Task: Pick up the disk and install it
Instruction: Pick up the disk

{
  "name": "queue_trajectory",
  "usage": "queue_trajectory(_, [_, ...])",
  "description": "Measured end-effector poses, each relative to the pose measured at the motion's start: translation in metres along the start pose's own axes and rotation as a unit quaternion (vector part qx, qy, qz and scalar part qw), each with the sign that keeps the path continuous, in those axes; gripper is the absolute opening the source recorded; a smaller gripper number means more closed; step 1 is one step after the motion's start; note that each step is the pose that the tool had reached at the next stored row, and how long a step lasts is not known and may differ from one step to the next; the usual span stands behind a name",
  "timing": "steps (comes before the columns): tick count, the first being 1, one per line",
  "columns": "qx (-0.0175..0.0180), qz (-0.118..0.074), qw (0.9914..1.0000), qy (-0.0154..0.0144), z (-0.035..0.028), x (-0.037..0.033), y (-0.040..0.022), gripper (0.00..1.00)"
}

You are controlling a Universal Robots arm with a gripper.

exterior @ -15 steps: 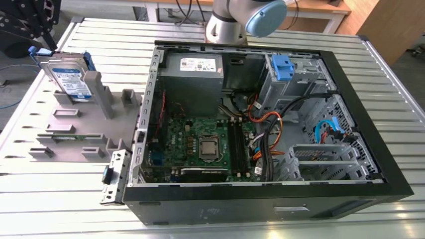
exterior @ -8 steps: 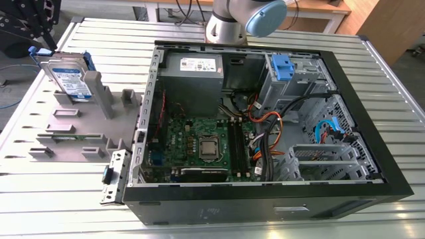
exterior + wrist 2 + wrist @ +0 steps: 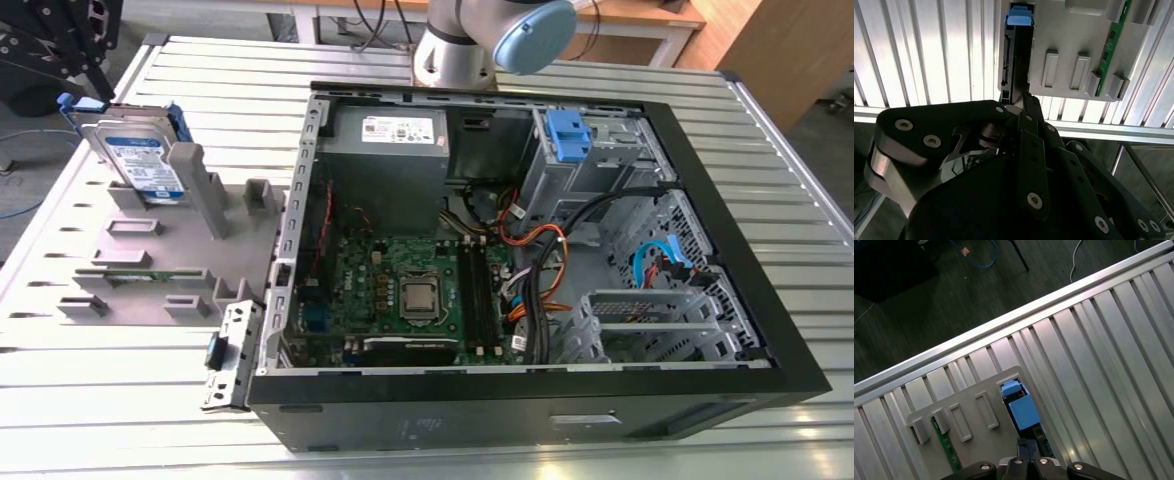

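The disk [image 3: 140, 155], a silver drive with a white-and-blue label in a blue carrier, stands on edge in a slot of the grey fixture plate [image 3: 147, 250] at the exterior view's left. My gripper [image 3: 80, 98] is a black body at the disk's far upper end, close against it. In the second wrist view the disk [image 3: 1016, 55] runs edge-on away from the gripper [image 3: 1014, 102], whose tip sits right at its near end. The first wrist view shows the carrier's blue top [image 3: 1023, 410] just beyond the gripper [image 3: 1029, 445].
An open black computer case [image 3: 747, 250] lies beside the fixture, holding a motherboard [image 3: 407, 290], a grey power supply [image 3: 387, 130], loose cables and a blue drive-bay latch [image 3: 567, 135]. A green memory board [image 3: 134, 272] sits in the fixture. The slatted metal table [image 3: 80, 400] ends near the disk.
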State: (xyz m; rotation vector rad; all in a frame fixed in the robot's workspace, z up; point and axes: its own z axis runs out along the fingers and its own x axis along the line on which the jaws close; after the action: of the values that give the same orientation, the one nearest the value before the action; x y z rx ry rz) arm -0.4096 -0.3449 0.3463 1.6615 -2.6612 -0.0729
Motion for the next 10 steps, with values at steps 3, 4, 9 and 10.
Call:
queue_trajectory(3, [-0.0004, -0.021, 0.99978, 0.0008, 0.0001, 0.0, 0.0, 0.11])
queue_trajectory(4, [-0.0006, -0.03, 0.99955, 0.0013, 0.0001, 0.0, 0.0, 0.11])
queue_trajectory(9, [-0.0016, -0.076, 0.99712, 0.0031, 0.0004, 0.0, 0.0, 0.11])
queue_trajectory(10, [-0.0018, -0.085, 0.9964, 0.0035, 0.0004, 0.0, 0.0, 0.11])
